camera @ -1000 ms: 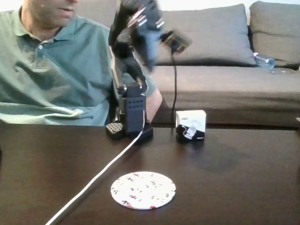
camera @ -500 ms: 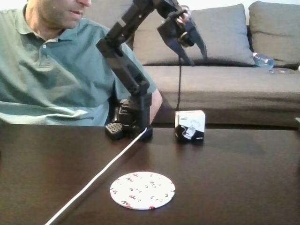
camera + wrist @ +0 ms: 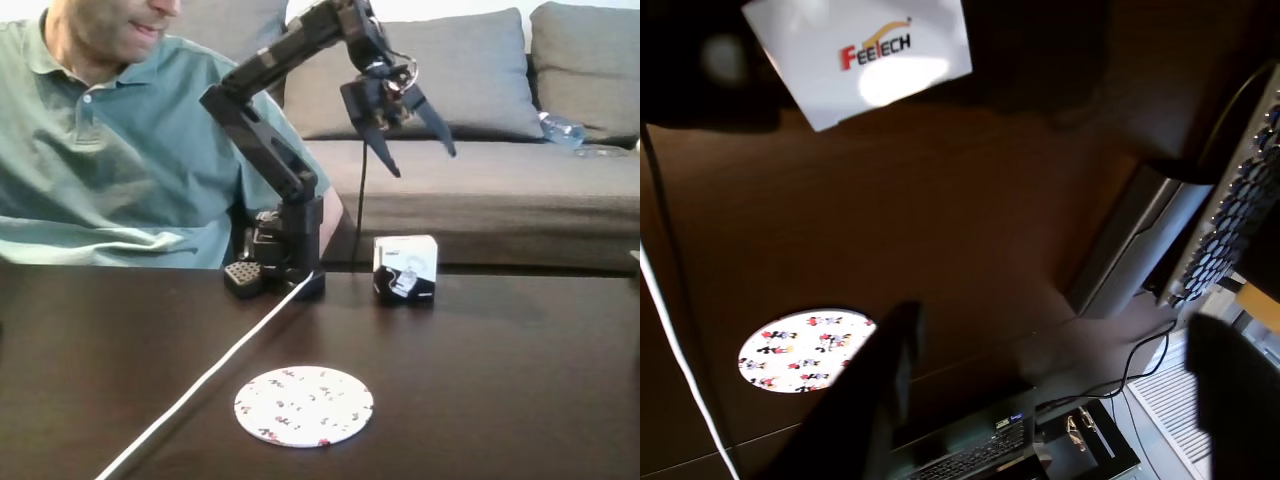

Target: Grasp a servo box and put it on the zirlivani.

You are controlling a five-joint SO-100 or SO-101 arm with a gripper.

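We see the gripper (image 3: 425, 162) high in the frame's upper middle, jaws spread and empty — the servo box (image 3: 406, 270) sits directly below on the counter (image 3: 520, 380) (zirlivani (image 3: 303, 405) lower centre).

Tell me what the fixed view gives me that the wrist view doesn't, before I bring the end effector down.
Fixed view alone: the arm's base, the seated person, the sofa, and the end effector open, high above the servo box. Wrist view alone: the box's white top with its FEETECH logo, plus a laptop and cables below the table edge. Both: the servo box, the zirlivani lying bare, the white cable and the dark table.
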